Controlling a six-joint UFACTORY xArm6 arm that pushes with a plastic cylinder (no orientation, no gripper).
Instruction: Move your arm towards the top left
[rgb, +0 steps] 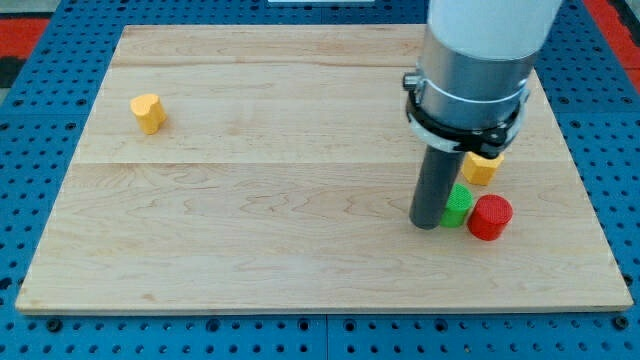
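My tip (426, 224) rests on the wooden board (300, 200) at the view's lower right, at the end of the dark rod under the grey arm. A green block (458, 206) sits right beside the tip on its right, touching or nearly touching it. A red round block (490, 217) lies just right of the green one. A yellow block (481, 167) is partly hidden behind the arm, above the green and red ones. A yellow heart-shaped block (148, 112) lies alone far off at the view's upper left.
The board lies on a blue pegboard table (40, 150). The arm's wide grey body (475, 60) covers part of the board's upper right.
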